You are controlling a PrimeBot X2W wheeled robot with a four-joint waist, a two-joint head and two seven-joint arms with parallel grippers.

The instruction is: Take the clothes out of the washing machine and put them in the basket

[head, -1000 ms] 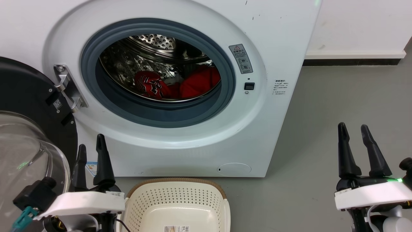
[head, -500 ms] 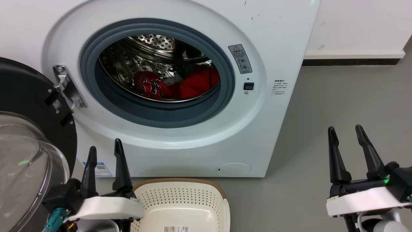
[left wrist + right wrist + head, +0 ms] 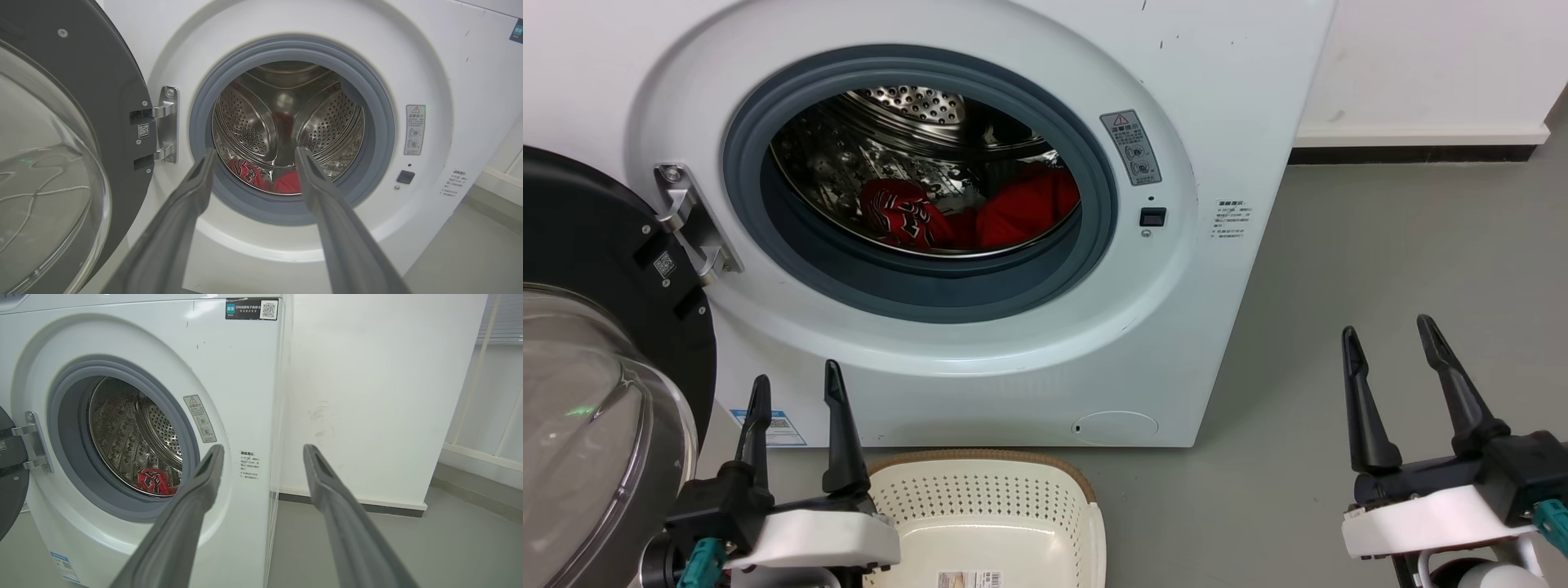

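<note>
The white washing machine (image 3: 1225,90) stands before me with its door swung open. Inside the steel drum lie two red clothes: a printed one (image 3: 903,216) on the left and a plain one (image 3: 1029,204) on the right. The printed garment (image 3: 245,171) and the plain one (image 3: 288,183) also lie low in the drum in the left wrist view. The cream basket (image 3: 1086,523) sits on the floor below the opening. My left gripper (image 3: 796,392) is open beside the basket's left rim. My right gripper (image 3: 1388,335) is open over the floor at lower right. Both are empty.
The open black-rimmed glass door (image 3: 596,359) juts out at the left, close to my left arm. Grey floor (image 3: 1380,245) stretches right of the machine to a white wall with a dark skirting (image 3: 1413,153).
My left gripper has shifted right toward the basket, and its wrist now overlaps the basket's left corner. My right gripper has shifted left.
</note>
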